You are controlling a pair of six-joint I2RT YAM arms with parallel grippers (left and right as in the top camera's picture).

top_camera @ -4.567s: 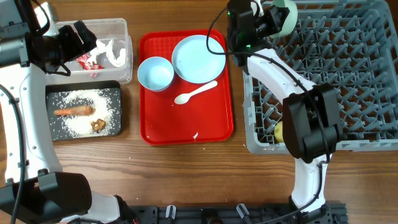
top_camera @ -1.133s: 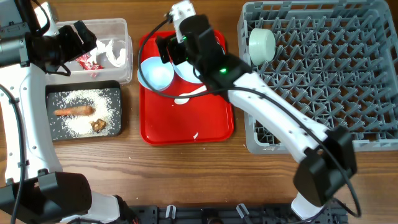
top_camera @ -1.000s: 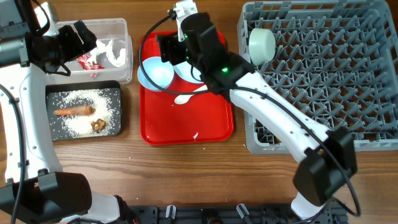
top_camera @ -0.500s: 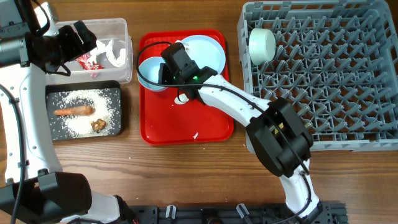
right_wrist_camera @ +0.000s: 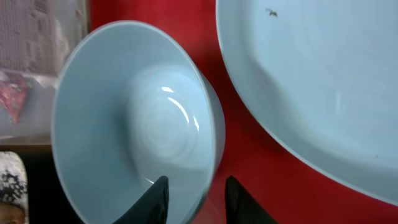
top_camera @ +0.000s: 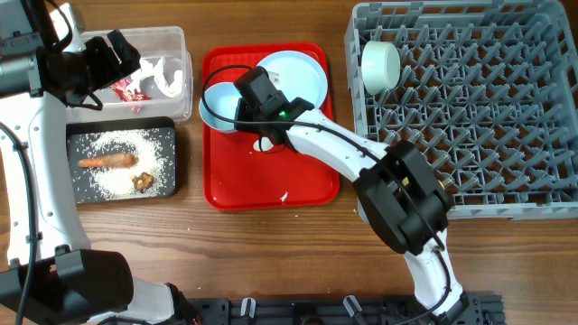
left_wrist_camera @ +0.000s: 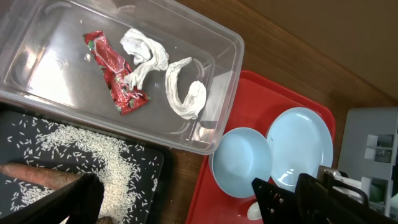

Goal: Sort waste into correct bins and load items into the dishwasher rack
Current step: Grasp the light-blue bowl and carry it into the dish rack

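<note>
**A:** From above, where is the right gripper point(top_camera: 239, 117)?

**B:** At the rim of the pale blue bowl point(top_camera: 215, 104), on the side facing the pale blue plate point(top_camera: 302, 72). Both stand on the red serving tray point(top_camera: 271, 185). The white spoon point(top_camera: 265, 144) lies just beside them, mostly under the arm.

**A:** And the grey rack point(top_camera: 488, 135)?

**B:** To the right of the tray. A second bowl point(top_camera: 381, 65) lies on its side in the rack's far left corner.

**A:** What about the left gripper point(top_camera: 122, 56)?

**B:** It hangs over the clear tub point(top_camera: 181, 41), spread wide with nothing in it.

**A:** What does the left wrist camera show?

**B:** The tub holds the red-and-white wrapper point(left_wrist_camera: 115, 74), lying flat beside two curls of crumpled paper point(left_wrist_camera: 180, 90). The black tray point(left_wrist_camera: 146, 186) sits next to the tub with rice point(left_wrist_camera: 93, 149) scattered over it. A carrot piece point(left_wrist_camera: 37, 175) lies at its edge (the brown lump point(top_camera: 142, 181) shows only in part). Two dark fingers poke in at the bottom. The bowl and plate sit rim to rim on the red tray.

**A:** And the right wrist camera?

**B:** Its fingertips point(right_wrist_camera: 158, 199) straddle the bowl's rim. One is inside the bowl and the other is outside, over bare red tray.

**A:** Are they clamped on it?

**B:** I cannot tell. They bracket the wall closely, but the view is too near and blurred to show contact. The plate fills the upper right, with a small dark speck on it.
</note>
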